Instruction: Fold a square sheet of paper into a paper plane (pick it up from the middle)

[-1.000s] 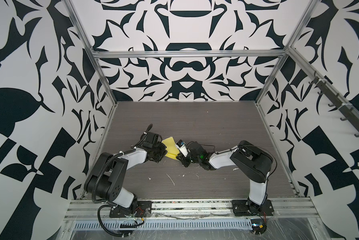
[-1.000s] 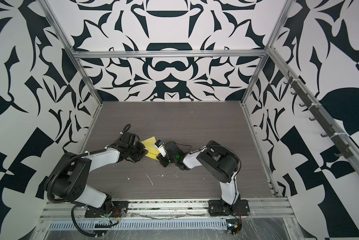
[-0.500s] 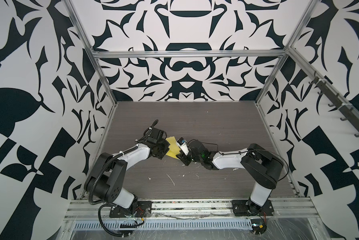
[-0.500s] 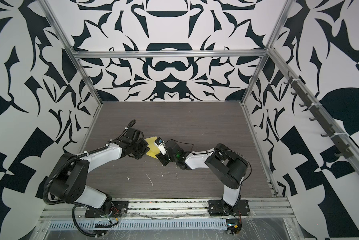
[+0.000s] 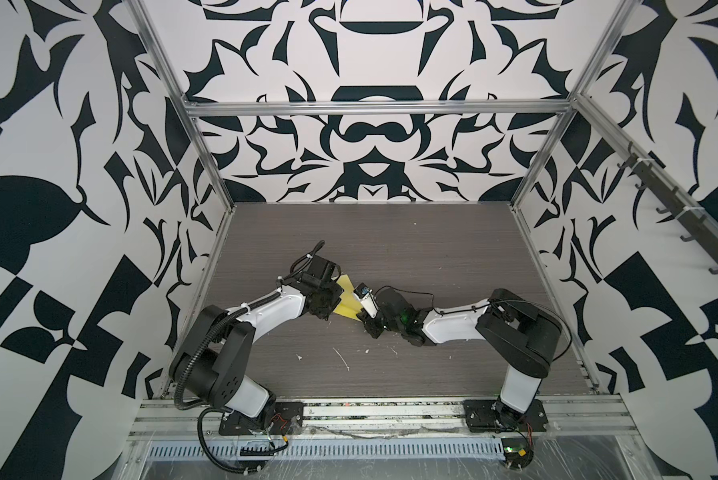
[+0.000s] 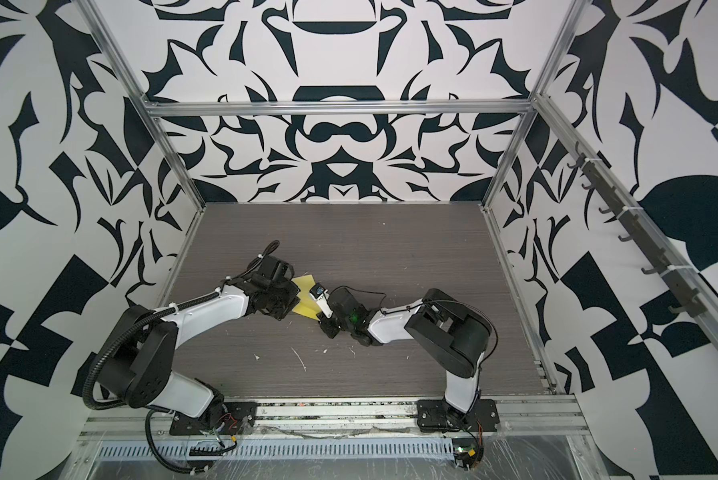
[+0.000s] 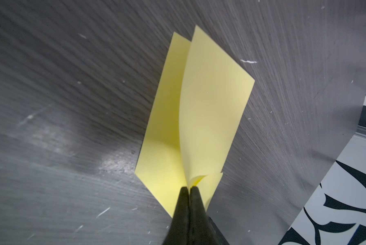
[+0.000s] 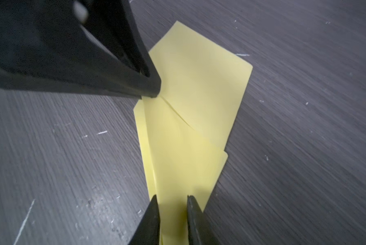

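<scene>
1. The yellow paper sheet [image 5: 346, 305] lies mid-desk between the two arms in both top views. It is part-folded into overlapping layers and is not yet a dart.
2. The left pincer [image 7: 189, 188] is clamped tight on one edge of the sheet. In the left wrist view one flap [image 7: 211, 101] bows up from the pinch while the layer under it lies flatter. This looks like a hold to anchor the sheet and keep that flap raised for folding.
3. In the right wrist view the right pincer [image 8: 171, 203] is at the narrow end of the sheet [image 8: 188, 148]. Its tips are a narrow gap apart with paper showing between and to either side. It reads as over or pressing the paper, not pinching it. I can't tell if the tips touch.
4. The left pincer's tip [image 8: 152, 93] meets the sheet where a slanted fold edge [image 8: 175, 114] starts. The two arms work opposite ends, probably so the sheet won't slide.
5. The desk [image 5: 432, 257] is dark woodgrain with white flecks [image 5: 342, 359] nearer the front, apart from the sheet.
6. Judgement: mid-fold, creases not sharp yet. The thin sheet could slip or buckle.
</scene>
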{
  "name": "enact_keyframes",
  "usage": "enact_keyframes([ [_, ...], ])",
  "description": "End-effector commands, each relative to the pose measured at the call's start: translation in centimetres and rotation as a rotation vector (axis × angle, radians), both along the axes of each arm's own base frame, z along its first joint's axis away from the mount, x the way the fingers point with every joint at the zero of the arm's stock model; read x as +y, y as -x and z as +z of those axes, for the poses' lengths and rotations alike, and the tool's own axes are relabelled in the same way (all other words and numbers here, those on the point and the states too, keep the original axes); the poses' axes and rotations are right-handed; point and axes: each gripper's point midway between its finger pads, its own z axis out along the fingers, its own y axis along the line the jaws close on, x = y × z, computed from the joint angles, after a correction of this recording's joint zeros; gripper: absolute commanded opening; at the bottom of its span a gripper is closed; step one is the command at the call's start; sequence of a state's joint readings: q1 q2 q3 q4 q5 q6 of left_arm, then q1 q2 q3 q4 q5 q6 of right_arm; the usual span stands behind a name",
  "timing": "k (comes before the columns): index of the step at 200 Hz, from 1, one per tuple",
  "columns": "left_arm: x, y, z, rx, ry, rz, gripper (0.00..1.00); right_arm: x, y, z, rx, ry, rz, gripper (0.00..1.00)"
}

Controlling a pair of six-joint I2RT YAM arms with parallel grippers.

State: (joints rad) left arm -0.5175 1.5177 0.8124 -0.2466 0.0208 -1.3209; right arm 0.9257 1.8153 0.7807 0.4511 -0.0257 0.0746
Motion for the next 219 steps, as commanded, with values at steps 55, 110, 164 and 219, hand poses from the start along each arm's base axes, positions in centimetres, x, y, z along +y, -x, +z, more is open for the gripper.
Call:
enact_keyframes([
  [55,0.1,-0.2,1.3,-0.017,0.003,0.043,0.0,0.9,0.6,-0.3,0.015,-0.04,0.034,0.15],
  [110,0.3,0.0,1.0,-0.007,-0.009,0.045,0.0,0.8,0.4,2.1,0.005,-0.07,0.012,0.26],
  [164,0.1,-0.1,1.1,-0.017,-0.038,0.045,0.0,0.4,0.4,2.4,0.037,-0.07,-0.028,0.28],
  [219,-0.3,0.0,1.3,-0.024,-0.048,0.061,0.0,0.0,0.1,1.2,0.042,-0.03,-0.053,0.22],
])
